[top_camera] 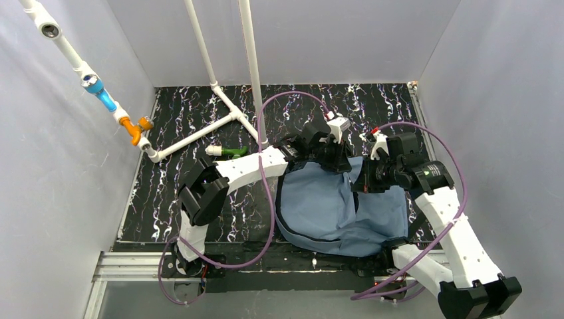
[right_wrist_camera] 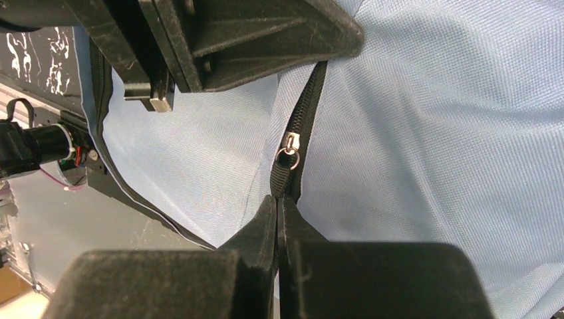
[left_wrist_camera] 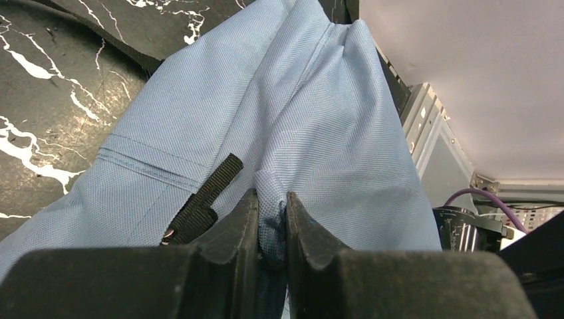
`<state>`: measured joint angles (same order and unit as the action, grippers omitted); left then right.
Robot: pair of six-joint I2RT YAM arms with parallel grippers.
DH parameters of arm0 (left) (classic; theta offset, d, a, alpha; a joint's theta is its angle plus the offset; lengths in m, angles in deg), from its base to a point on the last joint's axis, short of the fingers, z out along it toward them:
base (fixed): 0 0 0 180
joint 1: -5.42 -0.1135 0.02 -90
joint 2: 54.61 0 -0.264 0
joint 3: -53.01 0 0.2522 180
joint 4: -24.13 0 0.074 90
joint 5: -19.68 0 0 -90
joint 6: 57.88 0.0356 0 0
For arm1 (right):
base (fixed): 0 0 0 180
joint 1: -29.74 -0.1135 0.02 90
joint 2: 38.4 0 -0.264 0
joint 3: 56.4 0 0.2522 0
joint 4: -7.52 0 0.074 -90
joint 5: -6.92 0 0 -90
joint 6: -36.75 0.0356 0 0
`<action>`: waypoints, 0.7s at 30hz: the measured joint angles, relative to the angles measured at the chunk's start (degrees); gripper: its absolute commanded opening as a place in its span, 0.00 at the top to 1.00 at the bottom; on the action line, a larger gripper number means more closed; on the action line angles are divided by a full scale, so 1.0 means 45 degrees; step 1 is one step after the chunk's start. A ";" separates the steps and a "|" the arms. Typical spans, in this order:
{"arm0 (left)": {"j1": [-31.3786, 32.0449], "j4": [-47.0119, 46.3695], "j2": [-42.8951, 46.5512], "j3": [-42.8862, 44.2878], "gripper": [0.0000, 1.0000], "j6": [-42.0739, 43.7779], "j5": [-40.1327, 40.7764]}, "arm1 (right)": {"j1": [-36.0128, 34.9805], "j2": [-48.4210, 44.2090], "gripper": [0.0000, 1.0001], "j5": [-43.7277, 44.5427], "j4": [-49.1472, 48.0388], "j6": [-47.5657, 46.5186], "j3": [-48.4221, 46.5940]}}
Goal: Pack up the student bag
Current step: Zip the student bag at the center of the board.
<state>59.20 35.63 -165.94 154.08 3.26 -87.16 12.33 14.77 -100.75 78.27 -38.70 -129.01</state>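
Your bag (top_camera: 319, 206) lies centre-bottom of the top view, its far edge hidden under both arms. Left gripper (left_wrist_camera: 271, 199) pinches 1 fabric fold. Right gripper (right_wrist_camera: 276, 203) is clamped on the zipper (right_wrist_camera: 302, 113); the pull's visible.

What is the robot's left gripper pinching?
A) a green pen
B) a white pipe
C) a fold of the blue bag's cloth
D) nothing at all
C: in the left wrist view, the left gripper is closed on a bunched-up fold of the soft slate-blue fabric backpack.
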 measured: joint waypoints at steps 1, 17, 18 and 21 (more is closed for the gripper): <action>0.0010 0.0044 0.0000 0.0019 1.00 -0.0034 0.0092 | -0.0029 -0.0102 0.99 0.0049 -0.0015 -0.0005 0.0053; -0.1676 0.0510 -0.1078 0.1472 1.00 0.0311 0.1035 | -0.0539 -0.2200 0.99 0.0695 0.1336 0.0073 0.0738; -0.1724 0.0520 -0.1078 0.1520 1.00 0.0311 0.1088 | -0.0529 -0.2215 0.99 0.0782 0.1180 0.0078 0.0831; -0.1734 0.0520 -0.1078 0.1540 1.00 0.0311 0.1161 | -0.0515 -0.2288 0.99 0.0821 0.0976 0.0185 0.1200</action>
<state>51.40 37.97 -170.79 161.01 4.66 -81.93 10.01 4.47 -97.06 82.67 -37.87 -123.61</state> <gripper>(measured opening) 0.139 0.031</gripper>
